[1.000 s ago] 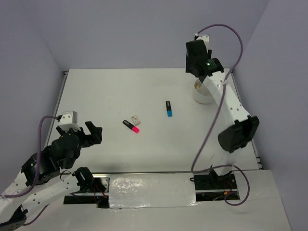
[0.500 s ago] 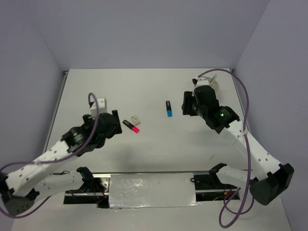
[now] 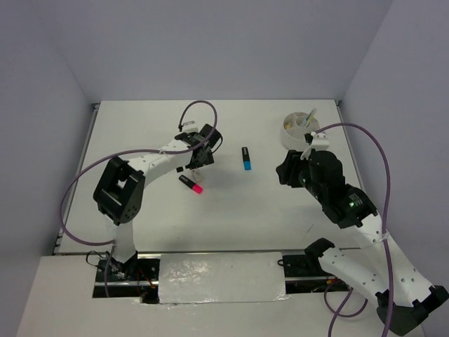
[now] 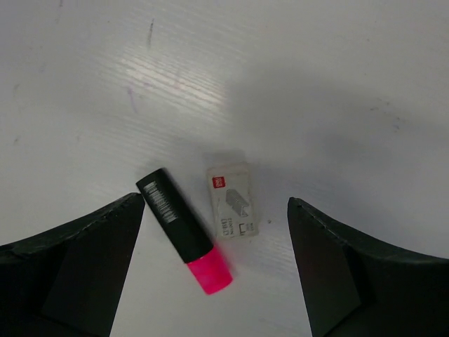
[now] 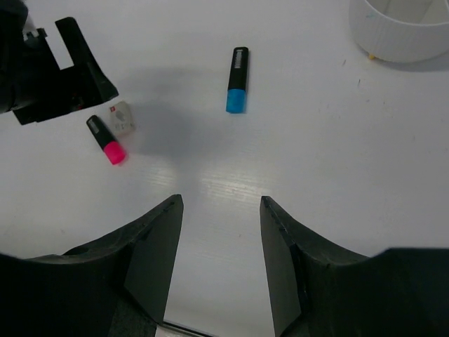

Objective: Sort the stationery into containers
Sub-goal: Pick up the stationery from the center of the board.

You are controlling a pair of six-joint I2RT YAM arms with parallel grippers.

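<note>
1. The table (image 3: pixel 140 126) carries everything; three loose items remain on it, so the sort is judged partly done.
2. The left arm (image 3: pixel 151 160) has swung from its near-left corner out to mid-table within the last second. The right arm (image 3: pixel 351 207) has pulled back from the far-right corner towards the middle.
3. The bowl (image 3: pixel 293 132) was covered by the right pincer a second ago and is now uncovered, ahead of that pincer and off to its right. Thin sticks poke out of it. Probably a drop-off just finished there.
4. The left pincer (image 4: pixel 212 203) has its jaws spread wide with nothing in them, hanging above the table and pointing down.
5. The right pincer (image 5: pixel 220 203) has its jaws roughly half apart, the gap is empty, and it holds nothing.
6. The blue highlighter (image 5: pixel 237 81) lies flat, ahead of the right pincer and roughly in line with its gap, well apart from it. It is likely that arm's next pick.
7. The pink highlighter (image 4: pixel 184 239) lies flat below the left pincer, nearer its left jaw, with the black cap pointing away.
8. The eraser (image 4: pixel 231 200) lies flat and almost centred between the left jaws, just beside the pink highlighter and not touching it. It looks like the target; the jaws need to lower and avoid catching the highlighter.
</note>
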